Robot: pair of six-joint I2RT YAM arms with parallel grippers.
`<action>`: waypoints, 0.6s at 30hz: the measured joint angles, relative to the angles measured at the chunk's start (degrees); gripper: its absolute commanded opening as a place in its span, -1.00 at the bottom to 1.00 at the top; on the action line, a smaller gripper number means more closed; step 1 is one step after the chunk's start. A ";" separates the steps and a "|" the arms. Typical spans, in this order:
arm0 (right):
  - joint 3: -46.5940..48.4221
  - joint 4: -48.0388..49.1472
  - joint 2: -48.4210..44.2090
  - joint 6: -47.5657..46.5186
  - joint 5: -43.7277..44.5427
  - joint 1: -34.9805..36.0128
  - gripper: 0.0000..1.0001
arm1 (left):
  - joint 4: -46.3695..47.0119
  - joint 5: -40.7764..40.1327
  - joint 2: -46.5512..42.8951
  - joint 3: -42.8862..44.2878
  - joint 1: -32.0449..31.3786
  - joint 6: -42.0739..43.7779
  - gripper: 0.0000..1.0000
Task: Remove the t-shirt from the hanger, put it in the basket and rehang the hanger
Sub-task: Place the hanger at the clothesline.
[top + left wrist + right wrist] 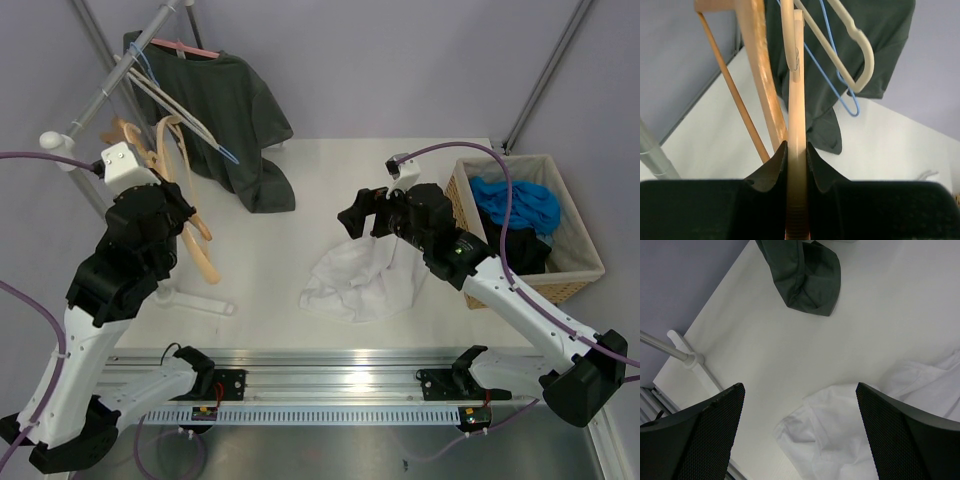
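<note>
A bare wooden hanger is clamped in my left gripper, held above the table's left side. In the left wrist view both jaws press on the hanger's arm, and my left gripper is shut on it. A white t-shirt lies crumpled on the table, off the hanger. My right gripper hovers well above the shirt's far edge. In the right wrist view my right gripper is wide open and holds nothing, with the white t-shirt below it.
A dark green t-shirt hangs from a pink hanger on the rack at the back left, beside cream and blue hangers. The rack's foot lies on the table. A wicker basket with blue and black clothes stands at the right.
</note>
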 measured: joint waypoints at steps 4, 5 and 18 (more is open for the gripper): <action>-0.02 0.00 0.00 0.00 -0.04 0.00 0.99 | -0.31 3.89 0.59 -1.36 0.00 -0.20 -1.00; -0.02 0.00 0.00 0.00 -0.13 0.00 0.99 | -0.33 4.74 0.79 -1.51 0.00 -0.28 -1.00; 0.00 0.00 -0.44 -0.02 -0.22 0.00 0.99 | -0.31 12.22 1.86 -1.49 0.00 -2.45 -1.00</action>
